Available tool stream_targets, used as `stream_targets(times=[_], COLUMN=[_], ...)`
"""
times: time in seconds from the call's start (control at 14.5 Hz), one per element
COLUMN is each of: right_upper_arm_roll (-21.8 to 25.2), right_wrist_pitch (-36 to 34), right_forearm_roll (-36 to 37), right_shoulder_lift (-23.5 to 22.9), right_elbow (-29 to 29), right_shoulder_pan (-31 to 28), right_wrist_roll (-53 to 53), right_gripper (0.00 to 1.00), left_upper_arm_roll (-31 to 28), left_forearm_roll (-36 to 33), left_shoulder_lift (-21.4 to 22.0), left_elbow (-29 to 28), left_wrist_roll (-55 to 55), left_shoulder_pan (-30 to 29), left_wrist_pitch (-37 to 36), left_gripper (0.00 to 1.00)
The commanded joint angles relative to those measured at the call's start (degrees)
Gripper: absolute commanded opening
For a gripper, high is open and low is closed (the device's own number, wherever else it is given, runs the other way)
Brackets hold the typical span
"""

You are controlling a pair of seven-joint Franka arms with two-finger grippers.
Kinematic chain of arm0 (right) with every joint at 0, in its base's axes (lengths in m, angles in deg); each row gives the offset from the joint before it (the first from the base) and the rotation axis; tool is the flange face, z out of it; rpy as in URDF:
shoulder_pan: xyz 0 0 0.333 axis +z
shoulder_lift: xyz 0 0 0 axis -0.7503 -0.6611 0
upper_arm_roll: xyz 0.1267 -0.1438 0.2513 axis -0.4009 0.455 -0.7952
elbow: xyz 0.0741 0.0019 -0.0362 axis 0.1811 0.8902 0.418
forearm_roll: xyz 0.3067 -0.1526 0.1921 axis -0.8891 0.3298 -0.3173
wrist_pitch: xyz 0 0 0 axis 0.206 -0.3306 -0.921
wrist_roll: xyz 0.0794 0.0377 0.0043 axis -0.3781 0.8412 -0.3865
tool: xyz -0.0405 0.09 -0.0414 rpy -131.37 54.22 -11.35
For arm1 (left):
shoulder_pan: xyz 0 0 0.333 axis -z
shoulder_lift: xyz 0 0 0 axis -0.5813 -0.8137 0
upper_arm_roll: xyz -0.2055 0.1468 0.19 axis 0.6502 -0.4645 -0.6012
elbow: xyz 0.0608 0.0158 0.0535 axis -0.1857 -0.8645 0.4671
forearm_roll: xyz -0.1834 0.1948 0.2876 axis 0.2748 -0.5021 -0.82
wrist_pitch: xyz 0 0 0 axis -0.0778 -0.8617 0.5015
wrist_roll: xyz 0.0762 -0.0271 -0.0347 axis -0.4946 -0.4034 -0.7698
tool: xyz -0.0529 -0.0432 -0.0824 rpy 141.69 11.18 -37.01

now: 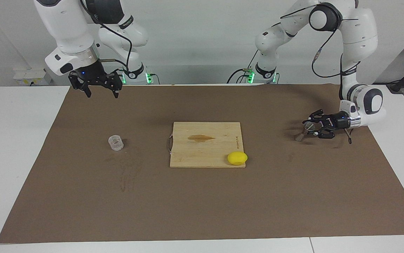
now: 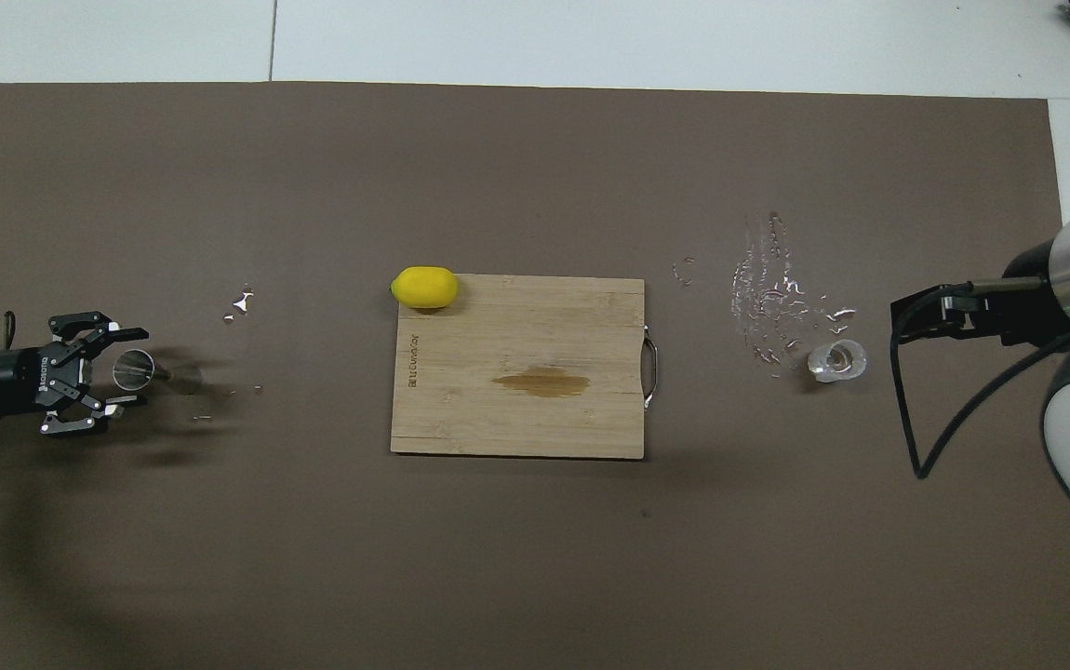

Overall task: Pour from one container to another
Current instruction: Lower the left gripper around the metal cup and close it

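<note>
Yellow lemon, brown mat

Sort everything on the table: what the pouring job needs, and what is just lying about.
Needed for the job:
- glass cup, standing toward the right arm's end
- metal jigger, at the left gripper
- right gripper, waiting above the mat

Lying about:
- cutting board
- lemon, at the board's corner

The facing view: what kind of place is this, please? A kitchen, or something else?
Probably a robotics lab rather than a kitchen. Two white arms stand at a table under a brown mat, against a plain wall with cables. The kitchen items look like props: a cutting board, a lemon, a glass cup and a metal jigger.
</note>
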Motion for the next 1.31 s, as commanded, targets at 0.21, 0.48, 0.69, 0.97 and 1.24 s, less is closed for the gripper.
stream_targets(times=[0.21,0.48,0.69,0.97,1.24], right_upper_arm_roll=[-0.2,-0.2,-0.2,-0.2,-0.2], right_wrist_pitch=[-0.3,-0.3,-0.3,-0.3,-0.3], right_forearm_roll=[-0.1,-0.1,-0.1,-0.1,-0.1], right_shoulder_lift=[0.4,0.4,0.4,0.4,0.4], right_elbow=[0.1,0.1,0.1,0.1,0.1], right_shoulder_pan=[-0.6,-0.7,-0.6,-0.7,-0.6], right_wrist_roll=[-1.0,-1.0,-1.0,-1.0,-1.0], right_gripper=[1.0,1.0,1.0,1.0,1.0], left_upper_arm_roll=[0.1,0.7,0.8,0.8,0.9], left_forearm_roll=[0.1,0.6,2.4,3.7,7.0], left_shoulder_lift=[0.6,0.7,0.7,1.4,2.0], left_elbow=[-0.4,2.1,2.8,1.9,-0.3], left_wrist_roll=[1.2,0.6,-0.6,-2.0,-4.4], left_shoulder_pan=[-0.4,1.4,5.3,13.0,18.3], left_wrist_pitch=[0.6,-1.1,-1.3,-2.7,-2.9], left_gripper=[0.15,0.09,0.1,0.04,0.02])
